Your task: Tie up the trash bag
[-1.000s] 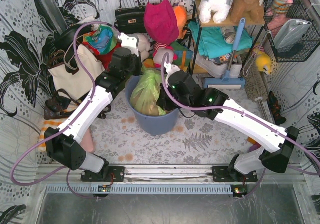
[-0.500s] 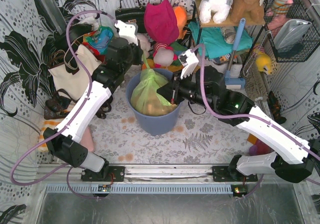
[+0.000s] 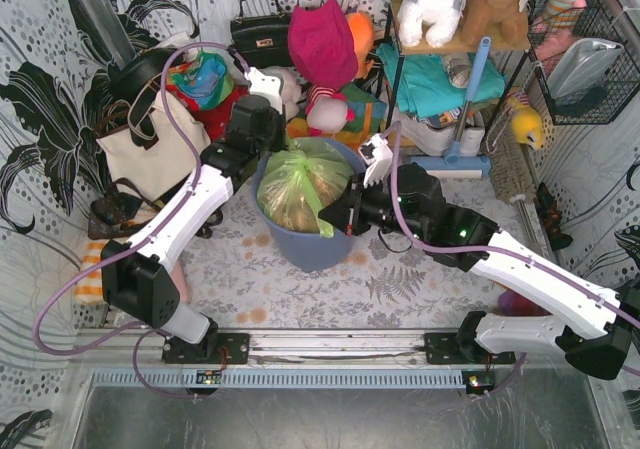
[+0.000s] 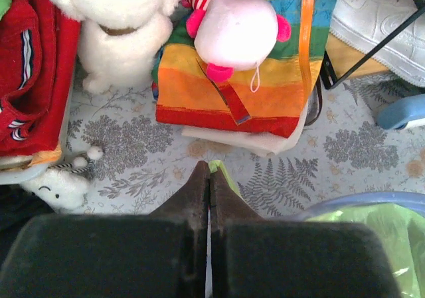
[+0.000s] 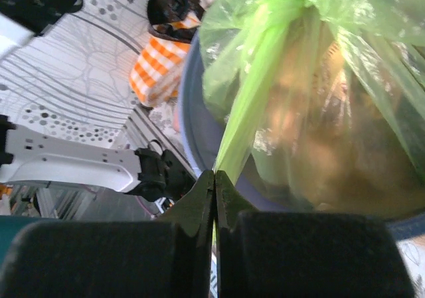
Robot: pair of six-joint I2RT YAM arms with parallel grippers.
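Bulging from blue-grey round plastic bin (image 3: 305, 251): thin, crinkled, translucent light-green trash bag (image 3: 300, 184), brown paper inside. Jaws of left gripper (image 4: 210, 173) and right gripper (image 5: 214, 178) press together, each pinching its film.

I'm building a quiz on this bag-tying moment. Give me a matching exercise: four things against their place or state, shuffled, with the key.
Things:
1. left gripper
2. right gripper
3. trash bag
4. tote bag

Place or state:
A. sits inside the blue-grey bin
B. shut on a green strip at the bin's right side
C. stands left of the bin
D. shut on a green tail at the bin's far-left rim

Pairs: 1-D, 2-B, 3-A, 4-C
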